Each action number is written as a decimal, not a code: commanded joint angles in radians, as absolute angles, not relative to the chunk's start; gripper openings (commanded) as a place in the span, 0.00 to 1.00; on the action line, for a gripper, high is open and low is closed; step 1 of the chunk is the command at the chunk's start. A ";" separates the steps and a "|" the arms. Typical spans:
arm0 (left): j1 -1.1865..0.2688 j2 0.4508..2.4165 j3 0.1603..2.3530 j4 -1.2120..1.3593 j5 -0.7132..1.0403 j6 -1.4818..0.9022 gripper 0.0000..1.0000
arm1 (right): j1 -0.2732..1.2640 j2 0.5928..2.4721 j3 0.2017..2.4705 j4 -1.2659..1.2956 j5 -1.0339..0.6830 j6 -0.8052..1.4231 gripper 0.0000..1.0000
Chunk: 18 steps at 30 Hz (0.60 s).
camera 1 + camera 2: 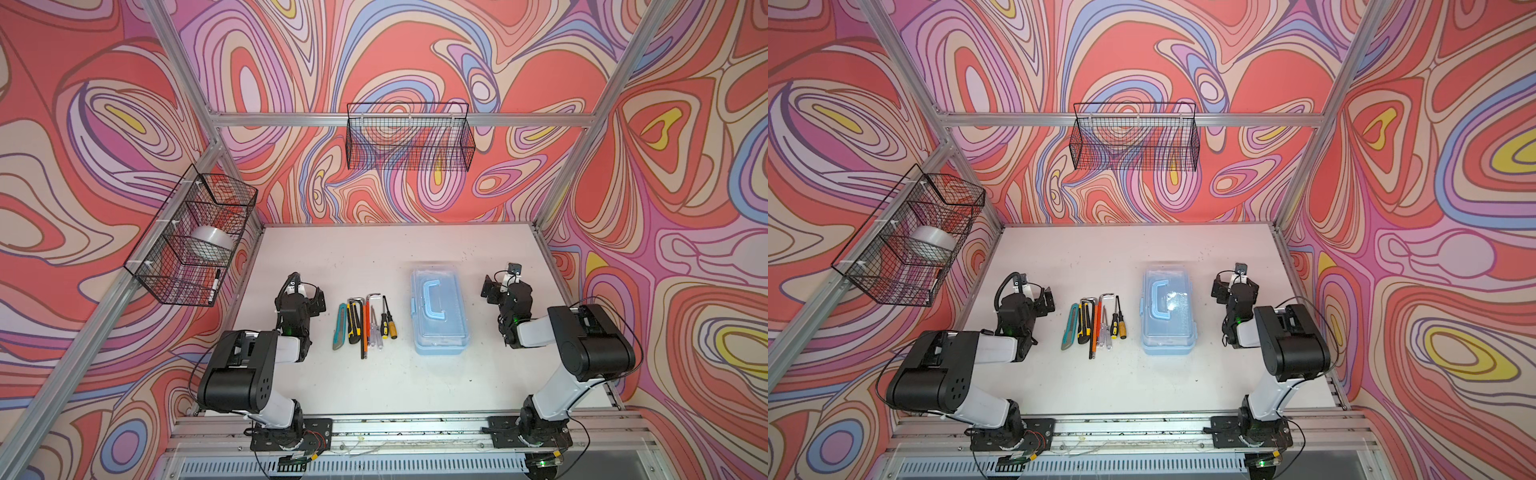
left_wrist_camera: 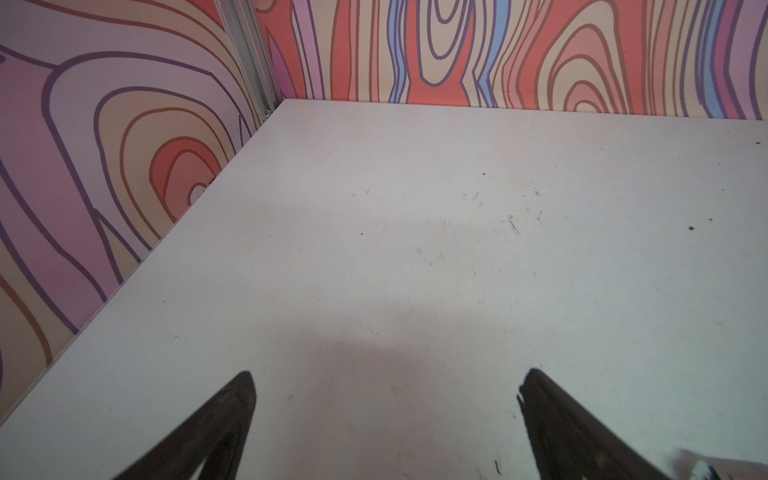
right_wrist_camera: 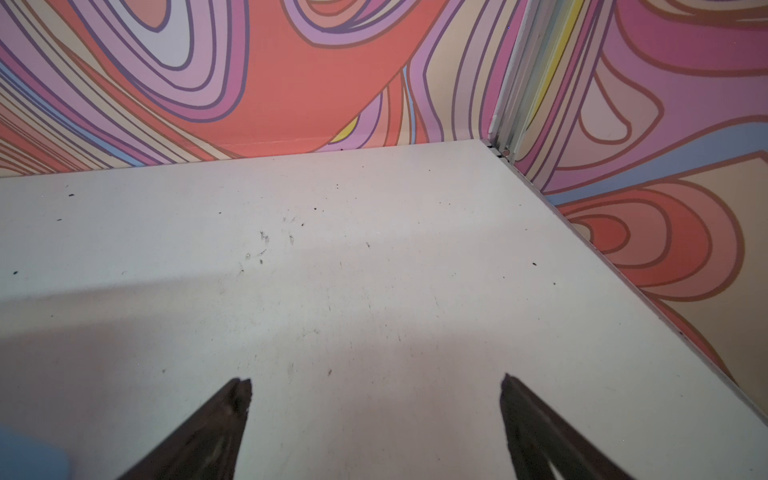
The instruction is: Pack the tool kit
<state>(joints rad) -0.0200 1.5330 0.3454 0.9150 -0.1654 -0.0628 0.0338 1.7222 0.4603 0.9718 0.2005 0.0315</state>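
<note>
While checking the table, found the tool kit lying shut between the two sets of fingers: near the right fingers, farther from the left fingers. Found both sets spread wide, holding nothing, with only bare table ahead of them in the wrist views. Noted the loose tools in a tight row between the left fingers and the kit, none packed yet.

Judged the kit to be light, hollow plastic, stiff in the walls, smooth on the clear lid; likely to skid if pushed from one side only. Recommend raising the lid at what looks like a latch on the long side facing the left fingers, with the right fingers bracing the opposite wall. Advise against trusting the blue handle: folded flat on the lid, little room beneath for a fingertip. Judged the tools hard, slim and low-lying, the round shafts apt to roll; best pinched across mid-length, one at a time.

Noted the kit's long axis running from the near table edge toward the back wall, roughly parallel to the way both sets of fingers point, with the handle aligned to it. Noted the tools laid along the same line, the screwdriver handles toward the near edge.
</note>
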 commanded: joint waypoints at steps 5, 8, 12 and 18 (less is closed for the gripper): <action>-0.036 1.516 0.365 0.893 -0.199 -0.039 1.00 | 0.034 1.693 0.449 0.994 0.219 0.028 0.98; -0.081 1.399 0.368 0.782 -0.152 0.033 1.00 | 0.057 1.628 0.471 0.895 0.348 0.047 0.98; -0.146 1.241 0.415 0.607 -0.262 -0.001 1.00 | 0.101 1.539 0.615 0.537 0.615 0.143 0.98; -0.158 1.197 0.668 0.132 -0.260 -0.226 1.00 | 0.120 1.435 0.760 0.155 0.636 0.279 0.98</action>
